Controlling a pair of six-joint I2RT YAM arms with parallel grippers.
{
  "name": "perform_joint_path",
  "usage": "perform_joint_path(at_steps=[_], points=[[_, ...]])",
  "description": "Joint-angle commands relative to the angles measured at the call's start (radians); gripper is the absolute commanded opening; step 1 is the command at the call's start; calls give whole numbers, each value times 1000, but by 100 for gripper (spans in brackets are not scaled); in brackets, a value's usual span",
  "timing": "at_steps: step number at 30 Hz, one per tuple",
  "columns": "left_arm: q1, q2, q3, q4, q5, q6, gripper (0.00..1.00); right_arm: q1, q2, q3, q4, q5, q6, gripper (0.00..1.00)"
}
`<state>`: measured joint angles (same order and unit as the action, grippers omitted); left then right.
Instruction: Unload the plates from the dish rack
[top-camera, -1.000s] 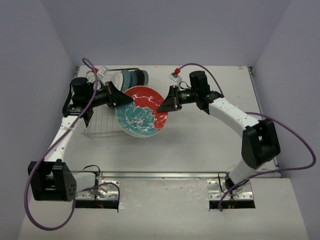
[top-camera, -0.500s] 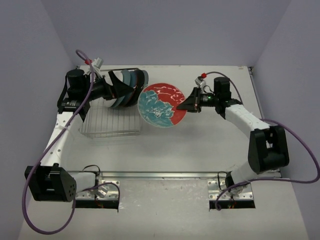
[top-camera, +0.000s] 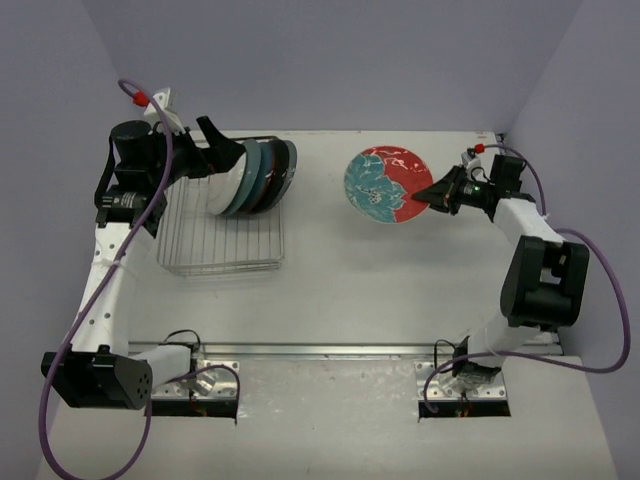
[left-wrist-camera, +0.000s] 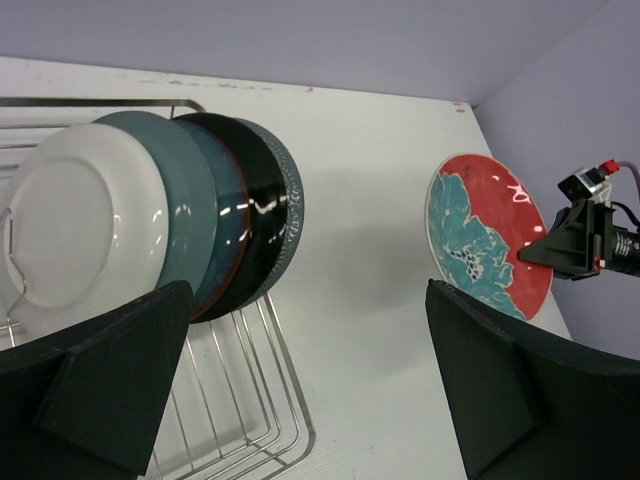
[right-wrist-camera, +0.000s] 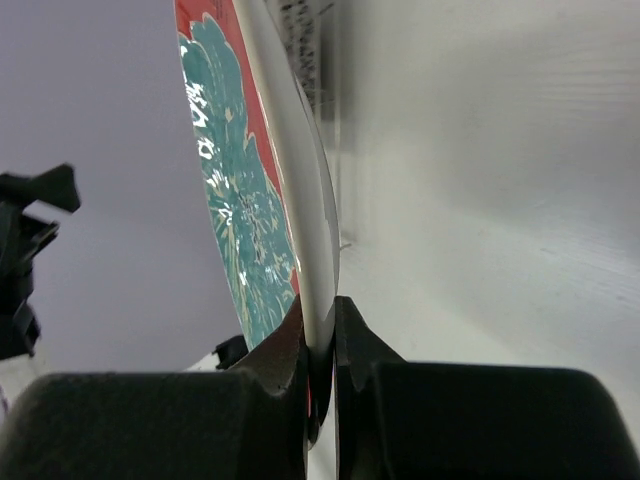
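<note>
The red-and-teal floral plate (top-camera: 385, 184) (left-wrist-camera: 480, 245) (right-wrist-camera: 235, 190) hangs tilted above the table at the back right. My right gripper (top-camera: 430, 191) (right-wrist-camera: 320, 335) is shut on its right rim. Several plates (top-camera: 255, 175) stand on edge at the back of the silver wire dish rack (top-camera: 218, 245) (left-wrist-camera: 250, 400): a white one (left-wrist-camera: 80, 225) nearest the camera, then grey-blue (left-wrist-camera: 185, 205) and dark ones (left-wrist-camera: 262, 225). My left gripper (top-camera: 222, 148) (left-wrist-camera: 308, 300) hangs open above the rack beside those plates, holding nothing.
Purple walls close the table on three sides, and the floral plate is near the right one. A metal strip (top-camera: 330, 350) runs along the near edge between the arm bases. Bare white table (top-camera: 380, 280) lies between the rack and the right arm.
My left gripper let go of the floral plate, opened wide and drew back left over the rack. My right gripper carried the plate to the right, away from the rack.
</note>
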<state>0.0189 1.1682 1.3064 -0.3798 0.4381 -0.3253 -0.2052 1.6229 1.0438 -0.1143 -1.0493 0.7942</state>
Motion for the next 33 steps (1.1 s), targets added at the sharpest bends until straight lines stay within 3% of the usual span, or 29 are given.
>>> perform_joint_path(at_steps=[1, 16, 27, 31, 33], points=[[-8, -5, 25, -10, -71, 23, 100, -10, 112, 156, -51, 14, -115, 0], [-8, 4, -27, 6, -90, 40, 100, -10, 489, 414, -67, 98, -166, 0], [-7, 8, -48, 14, -101, 46, 100, -11, 626, 518, -138, 139, -198, 0], [-7, 8, -55, 19, -124, 48, 100, -11, 667, 572, -221, 192, -219, 13], [-7, 10, -56, 16, -133, 51, 100, -10, 678, 601, -264, 237, -239, 27]])
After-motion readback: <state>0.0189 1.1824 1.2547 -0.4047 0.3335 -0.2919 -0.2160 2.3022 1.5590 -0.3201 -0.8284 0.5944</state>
